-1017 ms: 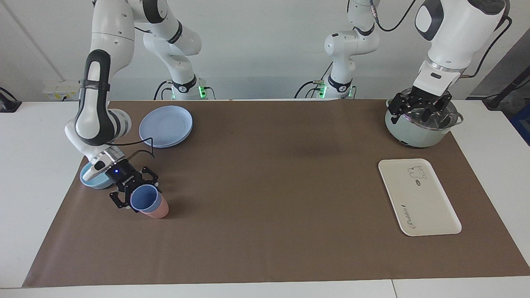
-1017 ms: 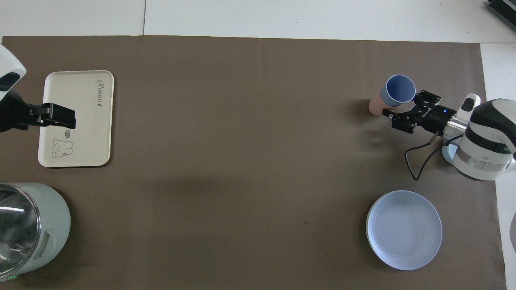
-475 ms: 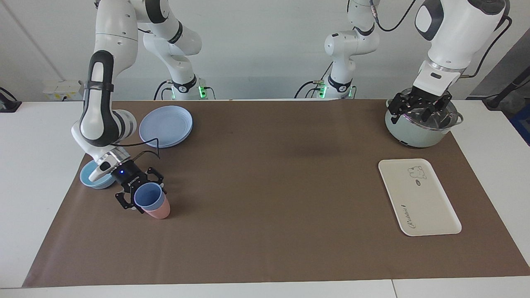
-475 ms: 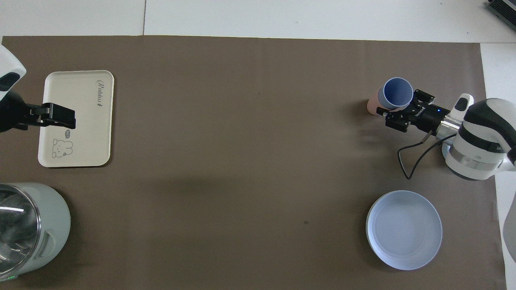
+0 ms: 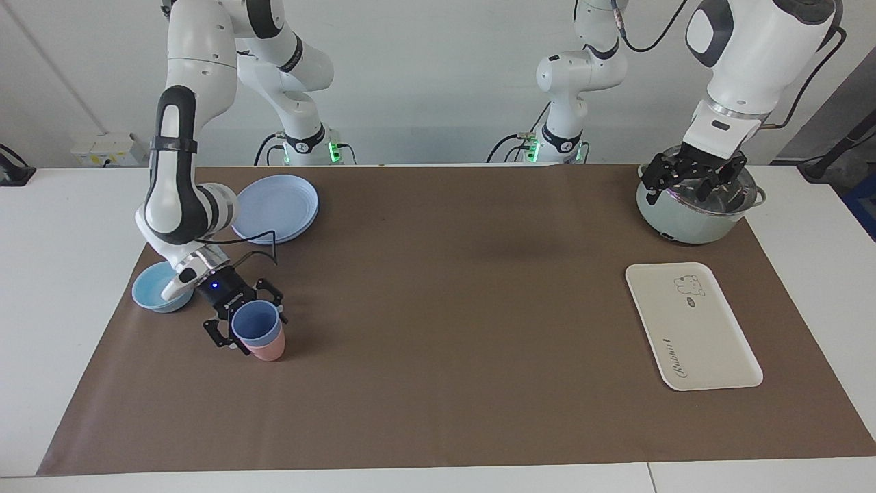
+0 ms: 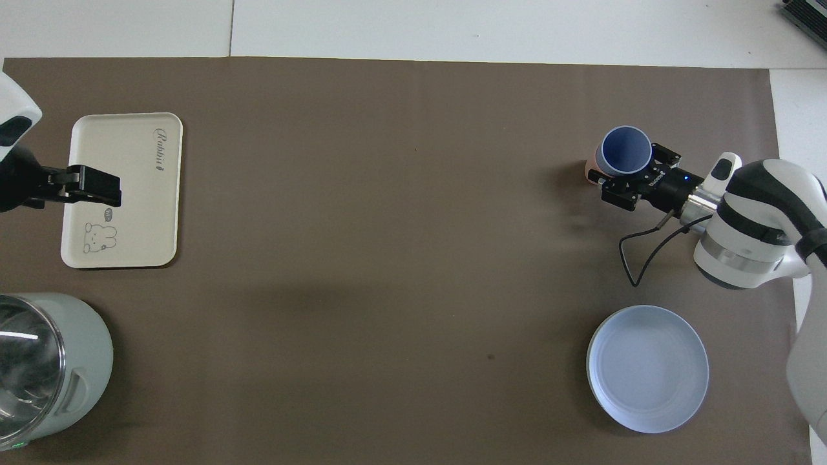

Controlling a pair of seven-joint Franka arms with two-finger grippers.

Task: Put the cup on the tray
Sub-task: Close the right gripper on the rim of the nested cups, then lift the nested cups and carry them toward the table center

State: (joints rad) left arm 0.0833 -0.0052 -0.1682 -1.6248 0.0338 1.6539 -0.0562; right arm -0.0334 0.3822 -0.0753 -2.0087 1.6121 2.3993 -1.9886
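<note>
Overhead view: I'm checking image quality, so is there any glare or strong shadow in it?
Overhead view: white glare streaks on the pot's glass lid; soft shadow on the brown mat beside the stacked cups. Facing view: a faint dark patch mid-mat.

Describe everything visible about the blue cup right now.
The blue cup is a small, matte periwinkle tumbler, tapered, without a handle, and looks plastic. It sits upright and empty, nested inside a pink cup on the brown mat, at the right arm's end. The right claw brackets it with fingers apart; contact is unclear.
</note>
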